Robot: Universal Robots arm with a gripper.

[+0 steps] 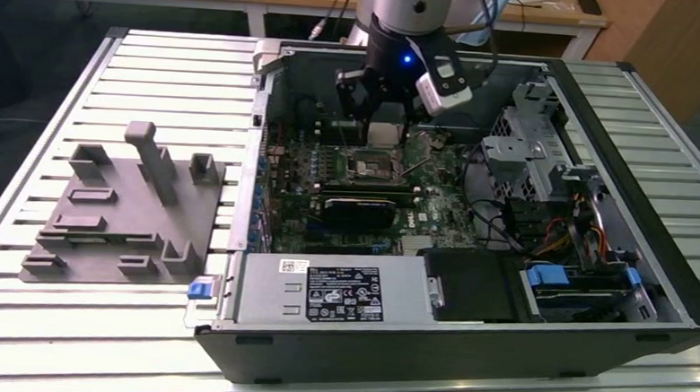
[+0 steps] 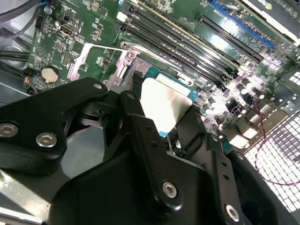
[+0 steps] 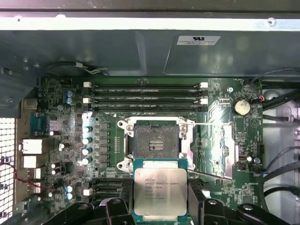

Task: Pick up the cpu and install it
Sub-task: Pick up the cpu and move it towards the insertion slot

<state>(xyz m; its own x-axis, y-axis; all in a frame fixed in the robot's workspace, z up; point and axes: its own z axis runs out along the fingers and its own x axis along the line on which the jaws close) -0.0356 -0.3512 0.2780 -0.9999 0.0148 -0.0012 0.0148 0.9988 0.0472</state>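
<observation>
The cpu is a flat square chip with a pale silvery top and a green rim. My gripper is shut on it, a black finger on each side. It hangs a little above the motherboard, just beside the empty black socket, whose metal load plate lies swung open. The second wrist view shows the cpu between the fingers over the green board. In the exterior view my gripper is inside the open computer case, right behind the socket.
Memory sticks run along one side of the socket. A graphics card, power supply and drive cage fill the case. A grey fixture block stands on the slatted table at the exterior view's left.
</observation>
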